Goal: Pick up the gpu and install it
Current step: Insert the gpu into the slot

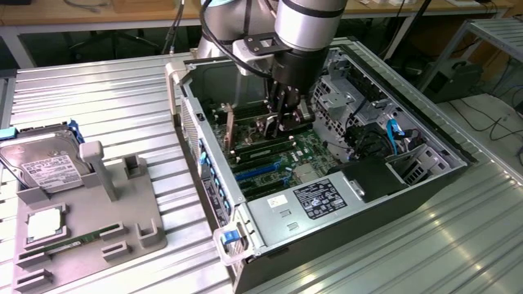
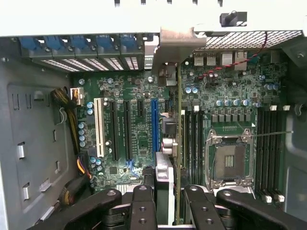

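Wrist view has the gripper (image 2: pixel 169 201) clamped on the gpu (image 2: pixel 179 143), held edge-on and upright over the motherboard (image 2: pixel 139 139), apparently so its bracket meets the case's rear opening.

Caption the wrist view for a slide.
End effector holds the gpu edge-on above the motherboard slots.
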You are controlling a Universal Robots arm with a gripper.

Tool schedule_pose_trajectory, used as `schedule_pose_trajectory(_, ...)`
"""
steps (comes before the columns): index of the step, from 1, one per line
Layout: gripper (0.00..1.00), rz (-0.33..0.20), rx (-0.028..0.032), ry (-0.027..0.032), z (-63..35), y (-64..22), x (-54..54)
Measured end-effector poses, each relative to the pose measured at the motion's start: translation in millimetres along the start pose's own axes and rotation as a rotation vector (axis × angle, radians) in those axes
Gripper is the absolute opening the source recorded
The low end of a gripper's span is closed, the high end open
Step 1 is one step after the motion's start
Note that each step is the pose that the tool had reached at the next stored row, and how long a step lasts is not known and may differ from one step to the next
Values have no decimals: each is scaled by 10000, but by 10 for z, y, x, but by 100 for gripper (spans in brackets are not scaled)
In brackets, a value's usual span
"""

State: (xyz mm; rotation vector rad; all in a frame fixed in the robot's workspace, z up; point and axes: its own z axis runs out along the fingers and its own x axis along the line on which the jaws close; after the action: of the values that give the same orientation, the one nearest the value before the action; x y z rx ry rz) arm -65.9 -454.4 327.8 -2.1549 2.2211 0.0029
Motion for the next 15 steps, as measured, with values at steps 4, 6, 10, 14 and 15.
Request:
schedule_pose_trajectory(4,28,5,1,-1,73,2,2)
schedule_pose_trajectory(6,28,9,0,-1,120,4,4)
schedule_pose_trajectory(10,28,11,-1,-6,166,5,14)
schedule_pose_trajectory(14,28,15,-1,-10,180,6,51)
schedule_pose_trajectory(15,28,20,1,-11,185,7,55)
